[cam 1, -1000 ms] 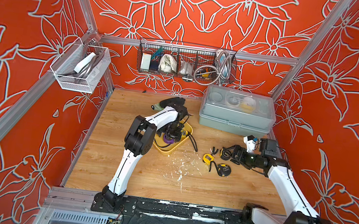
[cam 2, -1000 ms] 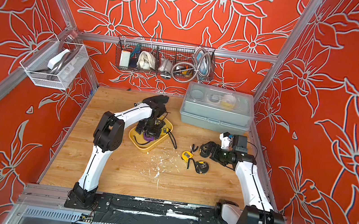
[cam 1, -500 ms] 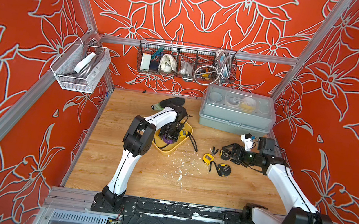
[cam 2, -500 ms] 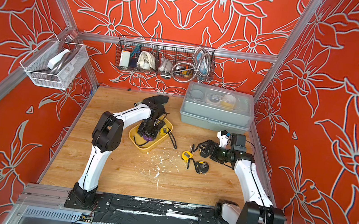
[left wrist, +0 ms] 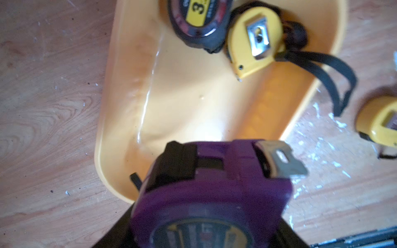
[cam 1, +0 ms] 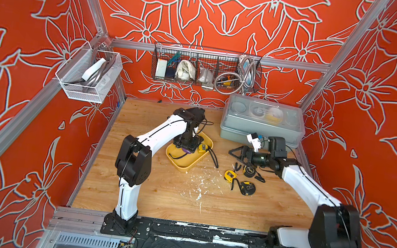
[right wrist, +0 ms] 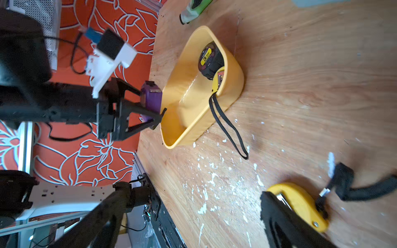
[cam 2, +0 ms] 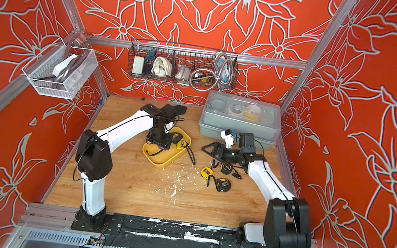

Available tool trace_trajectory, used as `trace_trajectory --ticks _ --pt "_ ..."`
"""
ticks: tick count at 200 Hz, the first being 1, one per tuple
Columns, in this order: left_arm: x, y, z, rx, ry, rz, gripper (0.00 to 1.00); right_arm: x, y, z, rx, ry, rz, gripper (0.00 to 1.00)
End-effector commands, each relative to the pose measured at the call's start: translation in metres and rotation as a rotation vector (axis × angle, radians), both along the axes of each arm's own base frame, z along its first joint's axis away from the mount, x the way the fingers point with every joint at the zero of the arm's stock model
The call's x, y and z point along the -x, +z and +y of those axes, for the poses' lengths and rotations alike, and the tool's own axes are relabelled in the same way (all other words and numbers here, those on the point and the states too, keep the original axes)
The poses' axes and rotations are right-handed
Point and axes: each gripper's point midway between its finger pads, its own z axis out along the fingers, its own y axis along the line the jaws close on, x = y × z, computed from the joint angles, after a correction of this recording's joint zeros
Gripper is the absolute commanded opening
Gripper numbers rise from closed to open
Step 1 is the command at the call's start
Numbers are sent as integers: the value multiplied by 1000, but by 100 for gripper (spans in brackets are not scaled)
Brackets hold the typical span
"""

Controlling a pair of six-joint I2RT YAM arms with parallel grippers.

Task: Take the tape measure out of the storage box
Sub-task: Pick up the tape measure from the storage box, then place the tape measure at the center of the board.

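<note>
Partly done: left gripper (cam 1: 187, 147) pinched the purple tape measure (left wrist: 214, 182), held above the near end of the storage box (cam 1: 182, 167); setting it down outside remained. Black tape measure (left wrist: 197, 21) and yellow tape measure (left wrist: 253, 40) lay at the far end. Right gripper (cam 1: 237, 155) stood spread, empty.

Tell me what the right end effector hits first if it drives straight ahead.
Probably the black strap hanging out of the storage box, then the box's wall. The right end effector, open, aims that way; it is well above the table.
</note>
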Motion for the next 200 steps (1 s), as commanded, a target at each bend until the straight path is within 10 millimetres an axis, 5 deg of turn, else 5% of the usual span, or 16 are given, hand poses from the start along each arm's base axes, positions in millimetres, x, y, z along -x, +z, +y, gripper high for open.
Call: trace_trajectory --ticks 1,39,73,120,161,200 --pt "23 14 -28 42 -150 -14 35 -11 10 24 -72 48 47 100" --pt "47 32 -55 93 -284 -47 35 -15 31 59 -146 149 68 99" --pt "55 50 -73 197 -333 -93 34 7 32 85 -180 259 118 85" --pt "61 74 -95 353 -376 -138 35 21 29 100 -202 293 144 80" --pt "61 73 -101 365 -383 -131 35 25 43 109 -223 329 117 77" --pt "52 68 -100 334 -362 -147 35 32 43 118 -236 368 141 49"
